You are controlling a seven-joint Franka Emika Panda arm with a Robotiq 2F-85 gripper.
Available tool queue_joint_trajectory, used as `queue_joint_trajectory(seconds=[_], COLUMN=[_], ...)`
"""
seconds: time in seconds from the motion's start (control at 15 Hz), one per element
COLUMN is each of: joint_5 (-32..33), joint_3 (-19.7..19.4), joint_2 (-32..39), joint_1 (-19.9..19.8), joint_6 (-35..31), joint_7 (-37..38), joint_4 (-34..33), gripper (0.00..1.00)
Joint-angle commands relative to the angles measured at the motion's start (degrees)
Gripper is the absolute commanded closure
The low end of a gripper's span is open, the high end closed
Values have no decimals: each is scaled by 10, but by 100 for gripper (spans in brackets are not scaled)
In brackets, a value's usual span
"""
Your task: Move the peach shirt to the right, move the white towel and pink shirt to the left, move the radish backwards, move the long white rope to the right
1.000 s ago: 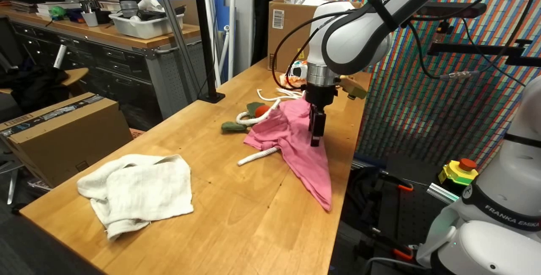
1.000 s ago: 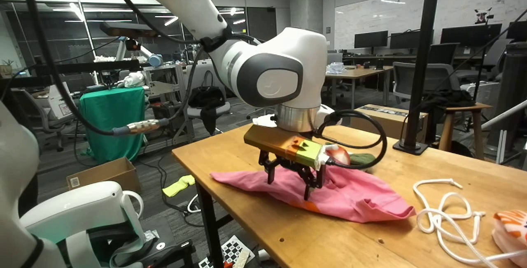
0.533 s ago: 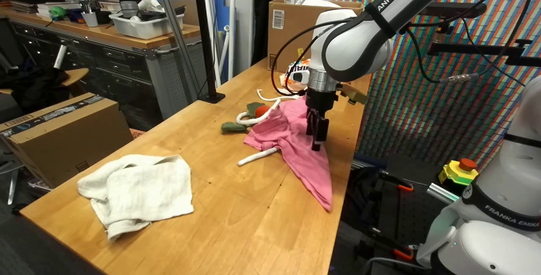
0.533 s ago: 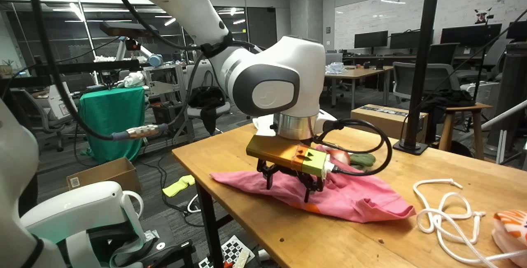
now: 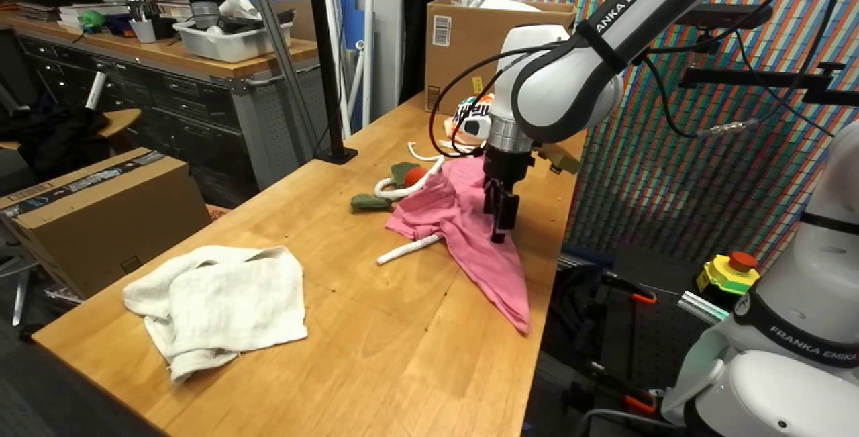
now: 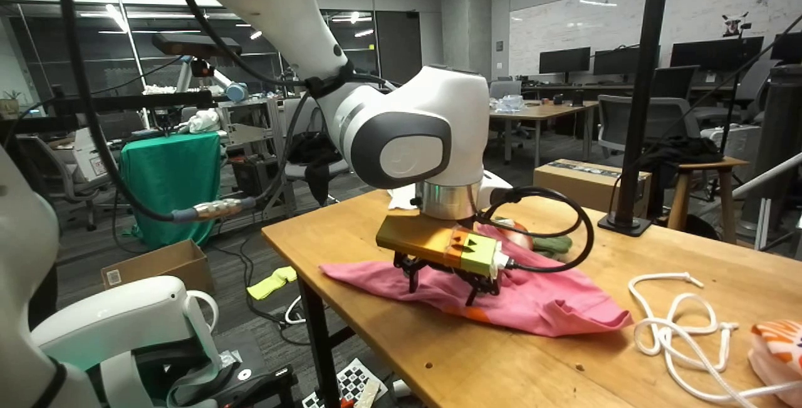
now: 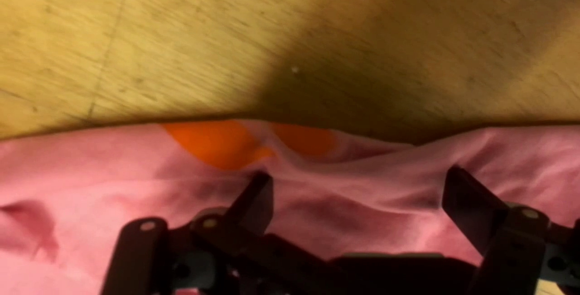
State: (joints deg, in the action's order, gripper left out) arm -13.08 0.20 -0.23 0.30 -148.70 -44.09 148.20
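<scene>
Pink shirt points its tip at a corner of the desk

Its long axis slants toward the robot-side edge, the tip just beside that edge, the broad part further in. The hand is over the shirt, unclenched, fingers spread; I can't tell whether they touch cloth. An exterior view shows a white rope end sticking out from the shirt; the wrist view instead shows orange patches along the shirt's border. The hand sits lower than a second ago.

My wooden table directly carries the following: white towel, well apart; pink shirt, partly covering a thick white rope; radish; thin white rope, loosely looped; peach shirt; cardboard box.
</scene>
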Motion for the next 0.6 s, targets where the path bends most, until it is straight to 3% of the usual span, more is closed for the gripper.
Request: queue_joint_trajectory(seconds=[0.0,0.13,0.2,0.33,0.53], joint_5=[-7,-5,-5,-2,5], joint_3=[4,6,6,7,7], joint_2=[2,3,4,4,4], joint_1=[4,5,5,6,6], joint_6=[-35,-45,-48,-54,-57], joint_7=[-6,-3,-2,0,4], joint_4=[13,16,16,16,13], gripper=[0,0,25,33,58])
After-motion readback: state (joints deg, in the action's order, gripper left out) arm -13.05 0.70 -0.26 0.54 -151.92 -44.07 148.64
